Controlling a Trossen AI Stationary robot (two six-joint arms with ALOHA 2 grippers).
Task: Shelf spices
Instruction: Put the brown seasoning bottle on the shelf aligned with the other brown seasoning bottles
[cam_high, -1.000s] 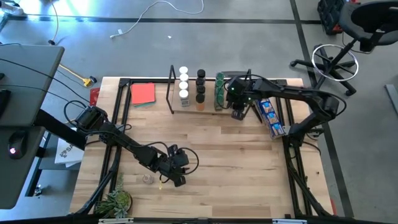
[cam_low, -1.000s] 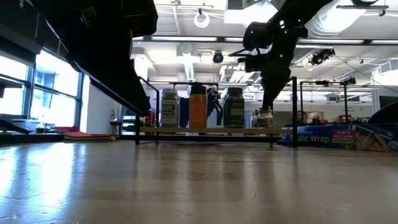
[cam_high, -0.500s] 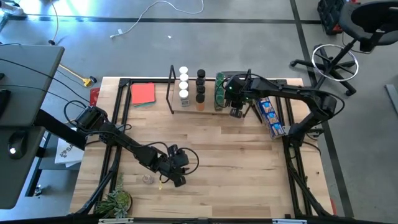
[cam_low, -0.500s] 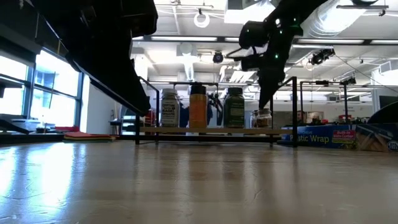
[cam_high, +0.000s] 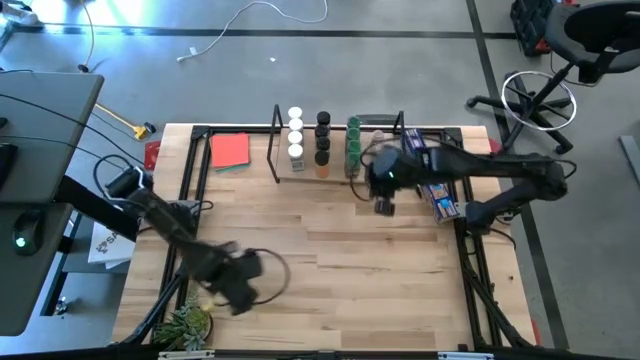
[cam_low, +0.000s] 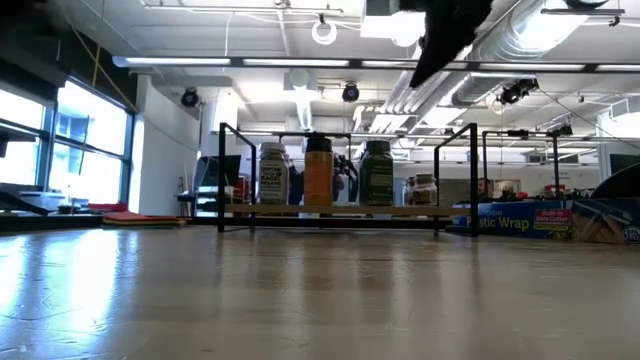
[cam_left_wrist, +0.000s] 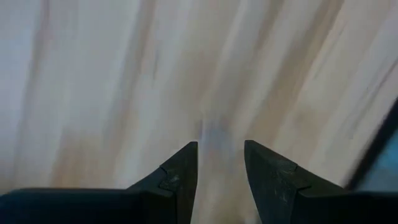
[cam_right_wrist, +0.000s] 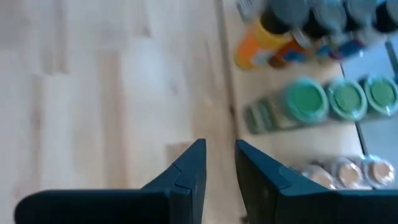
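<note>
The shelf (cam_high: 306, 172) stands at the table's far edge with rows of spice jars on its board: white lids (cam_high: 295, 135), black lids (cam_high: 322, 135), green lids (cam_high: 353, 140). In the low view a small pale-lidded jar (cam_low: 424, 188) stands at the right end of the shelf (cam_low: 340, 209). My right gripper (cam_high: 384, 205) hangs nearly closed and empty just near of the shelf's right end, above the table; its wrist view (cam_right_wrist: 219, 146) shows bare wood between the fingers. My left gripper (cam_high: 238, 288) is open over the table's near left part (cam_left_wrist: 219, 149), with only a pale blur beyond its fingers.
A red card (cam_high: 230, 150) lies left of the shelf. A long blue packet (cam_high: 435, 185) lies to its right and also shows in the low view (cam_low: 510, 218). A small plant (cam_high: 185, 325) sits at the near left corner. Bare wood spans the table's middle.
My right gripper has left the pale-lidded jar standing on the shelf's right end, risen, and drawn back toward the near edge. My left arm has swung toward the table's left and near edges, carrying its gripper toward the near left corner.
</note>
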